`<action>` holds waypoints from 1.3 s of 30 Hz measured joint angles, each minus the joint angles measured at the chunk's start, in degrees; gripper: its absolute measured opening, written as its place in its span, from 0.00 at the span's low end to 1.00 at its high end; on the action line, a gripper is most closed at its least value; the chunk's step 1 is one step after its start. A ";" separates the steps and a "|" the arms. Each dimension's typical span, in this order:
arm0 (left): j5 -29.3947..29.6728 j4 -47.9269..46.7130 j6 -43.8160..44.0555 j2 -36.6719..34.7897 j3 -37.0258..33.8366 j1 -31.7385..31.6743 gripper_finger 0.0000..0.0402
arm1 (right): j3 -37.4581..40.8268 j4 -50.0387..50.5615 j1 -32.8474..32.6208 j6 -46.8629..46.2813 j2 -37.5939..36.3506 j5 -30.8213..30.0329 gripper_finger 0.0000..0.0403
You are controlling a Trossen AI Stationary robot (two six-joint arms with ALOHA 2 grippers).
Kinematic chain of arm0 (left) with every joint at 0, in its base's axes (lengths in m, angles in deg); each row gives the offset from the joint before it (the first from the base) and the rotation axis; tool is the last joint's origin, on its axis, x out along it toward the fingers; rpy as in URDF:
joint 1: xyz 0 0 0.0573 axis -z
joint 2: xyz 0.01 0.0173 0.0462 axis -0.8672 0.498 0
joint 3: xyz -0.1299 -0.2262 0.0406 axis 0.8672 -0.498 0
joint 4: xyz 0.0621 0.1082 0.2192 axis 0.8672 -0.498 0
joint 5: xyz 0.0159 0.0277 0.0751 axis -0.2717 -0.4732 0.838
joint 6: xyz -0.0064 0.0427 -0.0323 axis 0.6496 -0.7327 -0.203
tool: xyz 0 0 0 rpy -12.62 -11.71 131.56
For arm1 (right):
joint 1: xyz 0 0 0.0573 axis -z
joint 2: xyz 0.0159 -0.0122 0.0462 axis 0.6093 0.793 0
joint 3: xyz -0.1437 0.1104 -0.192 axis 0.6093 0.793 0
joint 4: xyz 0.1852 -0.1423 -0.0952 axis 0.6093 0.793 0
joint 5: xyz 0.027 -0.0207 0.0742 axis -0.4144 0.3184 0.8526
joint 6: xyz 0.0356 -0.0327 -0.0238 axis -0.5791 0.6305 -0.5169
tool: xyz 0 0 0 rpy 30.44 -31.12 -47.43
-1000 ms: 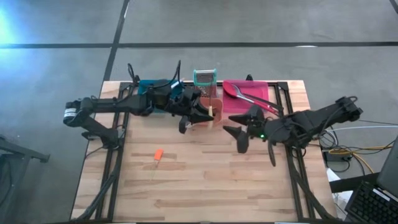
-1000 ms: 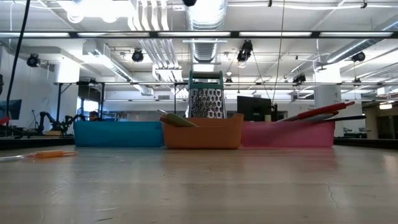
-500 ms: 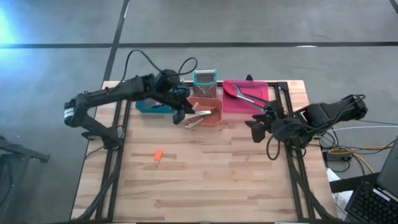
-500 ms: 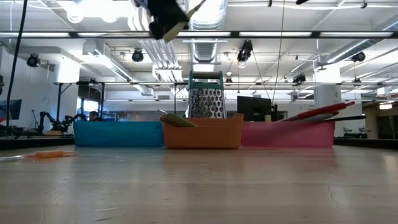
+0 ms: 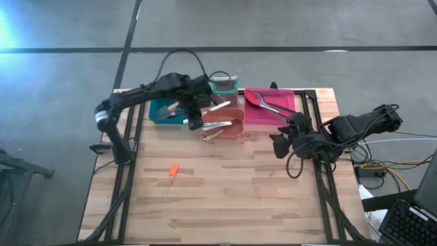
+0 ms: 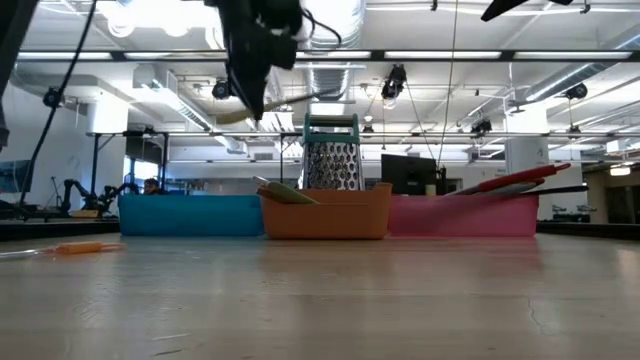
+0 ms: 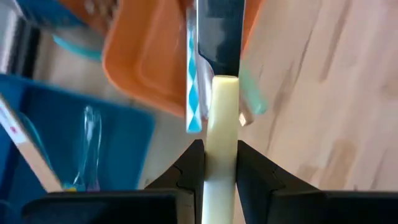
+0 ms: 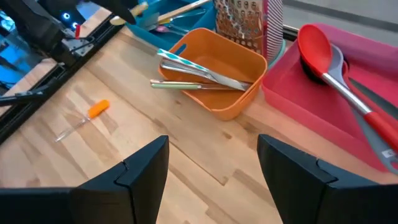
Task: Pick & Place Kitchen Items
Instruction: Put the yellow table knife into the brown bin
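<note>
Wood-plank tabletop (image 5: 225, 198), pale butcher-block, with three plastic bins lined up along the far edge: blue bin (image 5: 158, 113), orange bin (image 5: 229, 123), pink bin (image 5: 280, 104), plus a box grater (image 5: 224, 85) behind them.

Left pincer (image 5: 194, 117) is up in the air over the gap between the blue and orange bins, clamped on a cream-handled knife (image 7: 219, 124); smooth pale handle, flat dark blade. Looks to me like the carry step, with the drop coming next. I'd guess it needs to line up over the orange bin, where slim cutlery (image 8: 199, 73) already lies, then let go low so it doesn't bounce.

Right pincer (image 5: 280, 140) waits near the right edge, fingers partly open, nothing in them.

Pink bin holds a glossy red spoon (image 8: 323, 53). One small orange-handled tool (image 5: 173, 169) is left lying toward the left edge.
</note>
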 joint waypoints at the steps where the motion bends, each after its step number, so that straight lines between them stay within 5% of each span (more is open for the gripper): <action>1: 0.43 -1.39 -0.60 1.39 0.60 -0.01 0.16 | 0.15 0.09 -0.01 -0.23 -0.12 0.00 0.59; 31: 1.67 -5.27 -1.87 25.06 11.66 0.50 0.16 | 2.45 7.44 -0.07 0.23 -0.20 -1.42 0.56; 39: 1.63 -6.37 -3.35 25.71 11.74 0.50 0.29 | 2.47 7.44 -0.04 0.24 -0.20 -1.40 0.56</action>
